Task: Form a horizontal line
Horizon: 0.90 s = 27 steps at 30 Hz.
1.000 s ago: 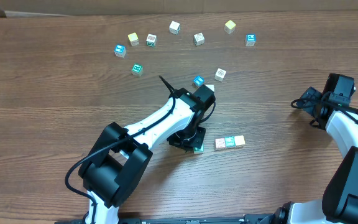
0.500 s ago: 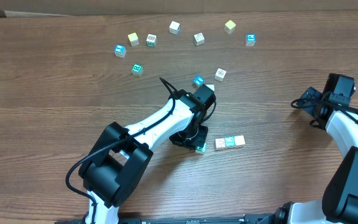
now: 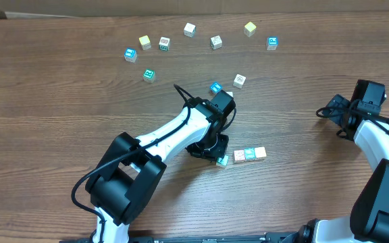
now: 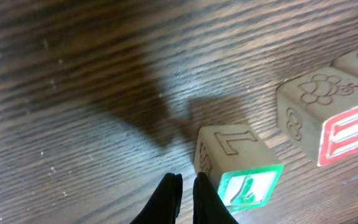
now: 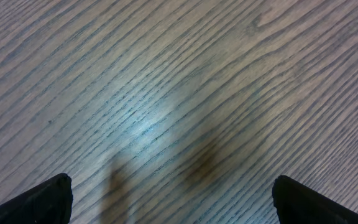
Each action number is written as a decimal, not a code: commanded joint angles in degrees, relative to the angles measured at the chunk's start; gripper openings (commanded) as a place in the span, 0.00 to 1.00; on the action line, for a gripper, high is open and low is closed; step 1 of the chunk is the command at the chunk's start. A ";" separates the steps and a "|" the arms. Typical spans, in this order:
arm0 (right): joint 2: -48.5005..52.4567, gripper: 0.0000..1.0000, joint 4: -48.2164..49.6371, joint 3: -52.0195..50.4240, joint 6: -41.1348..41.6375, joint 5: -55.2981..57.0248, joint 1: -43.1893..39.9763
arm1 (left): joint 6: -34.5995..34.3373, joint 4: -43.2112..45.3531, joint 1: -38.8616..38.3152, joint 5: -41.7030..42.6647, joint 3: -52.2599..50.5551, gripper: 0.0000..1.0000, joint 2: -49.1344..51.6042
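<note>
Jaws on the left gripper [image 4: 185,182] are closed, the two dark fingertips almost meeting with nothing between them. They are low over the table [image 4: 73,93], and the right-hand tip is just beside a green-faced cube [image 4: 238,165]. That cube carries a green-framed face with a mark like a 7 and a carved 7 on its top. It sits turned a little out of square.

Just beyond it, toward the robot's right, lies the horizontal line [image 3: 250,154]. From overhead it is a short straight row of three small wooden cubes touching one another near the front middle of the table. The wrist view shows its nearest cube with a red-framed face and a carved picture on top. The green-faced cube is at the left end of this row, and I cannot tell whether it touches the row.

Off to the right, the right gripper [image 5: 171,186] hangs with its jaws spread wide and only bare wood between the fingers. It is well apart from the row.

The table is dark brown wood with a strong grain. Farther back, loose cubes [image 3: 190,29] lie scattered in a rough arc, each apart from the others. Three more are close behind the left arm. A pale cardboard strip [image 3: 316,5] runs along the far edge.
</note>
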 commanded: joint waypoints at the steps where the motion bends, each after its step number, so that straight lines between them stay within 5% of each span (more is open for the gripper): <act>1: 0.07 1.00 0.35 0.35 0.13 0.15 -0.11 | -1.40 -0.59 -0.55 1.86 -0.35 0.08 -1.51; 27: 0.07 1.00 0.35 0.35 0.11 0.15 -0.11 | -1.99 -3.98 -2.93 10.12 -0.35 0.10 -1.51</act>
